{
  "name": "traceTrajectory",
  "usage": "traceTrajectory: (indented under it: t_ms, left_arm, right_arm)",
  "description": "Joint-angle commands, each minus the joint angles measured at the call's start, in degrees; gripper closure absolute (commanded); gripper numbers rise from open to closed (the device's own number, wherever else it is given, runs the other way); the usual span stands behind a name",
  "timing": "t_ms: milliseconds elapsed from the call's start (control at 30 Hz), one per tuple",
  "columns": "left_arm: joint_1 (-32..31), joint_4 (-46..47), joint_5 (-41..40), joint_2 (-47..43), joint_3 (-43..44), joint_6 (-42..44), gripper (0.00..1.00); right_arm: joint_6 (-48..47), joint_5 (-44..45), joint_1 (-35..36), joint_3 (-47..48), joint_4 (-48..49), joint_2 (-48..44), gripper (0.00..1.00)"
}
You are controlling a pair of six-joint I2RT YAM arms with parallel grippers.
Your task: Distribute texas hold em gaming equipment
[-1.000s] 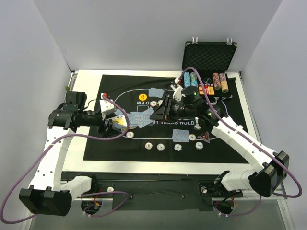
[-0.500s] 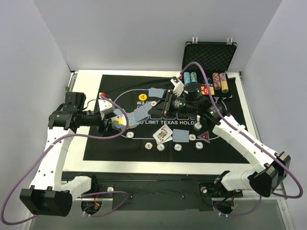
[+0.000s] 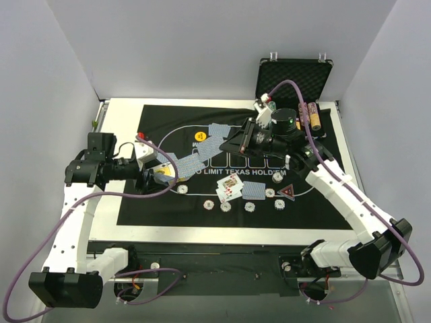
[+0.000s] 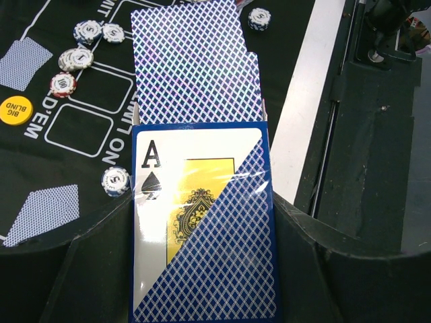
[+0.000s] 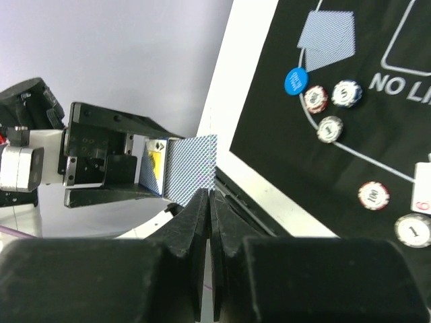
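My left gripper [image 4: 200, 202] is shut on a blue card box [image 4: 202, 222] printed with an ace of spades. Blue-backed playing cards [image 4: 188, 67] stick out of its far end. My right gripper [image 5: 210, 194] is shut, and its tips pinch the corner of the outermost card [image 5: 192, 168]. From above, that card [image 3: 209, 145] bridges the right gripper [image 3: 225, 142] and the left gripper [image 3: 153, 169]. Face-up cards [image 3: 229, 188], a face-down card [image 3: 254, 190] and a row of poker chips [image 3: 225, 206] lie on the mat. A yellow button [image 4: 15, 110] and a blue button [image 5: 295, 81] also rest there.
The black felt mat [image 3: 135, 202] covers the white table [image 3: 121, 108]. The open black case [image 3: 294, 77] stands at the back right with chip stacks [image 3: 311, 113] in front of it. A red triangle marker [image 3: 288, 193] lies by the chips. Purple cables loop over both arms.
The right gripper left face-up cards on the mat, swung back toward the deck and closed on a protruding card. The left arm shifted slightly with the box.
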Motion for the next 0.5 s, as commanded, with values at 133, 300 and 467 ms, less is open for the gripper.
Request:
traceTrajectory:
  t_ms: [133, 300, 467]
  left_arm:
    - [0.46, -2.24, 3.54, -2.13, 1.38, 2.71, 0.94]
    - [0.55, -3.47, 3.71, -2.83, 2.25, 2.89, 0.94]
    - [0.72, -4.96, 3.45, -3.36, 2.96, 3.33, 0.94]
  right_arm:
    - [-16.45, 7.99, -3.97, 6.56, -11.49, 1.36, 1.0]
    - [-30.17, 23.81, -0.99, 10.96, -19.93, 11.8, 1.0]
    - [-45.81, 48.41, 8.58, 17.89, -22.22, 22.71, 1.0]
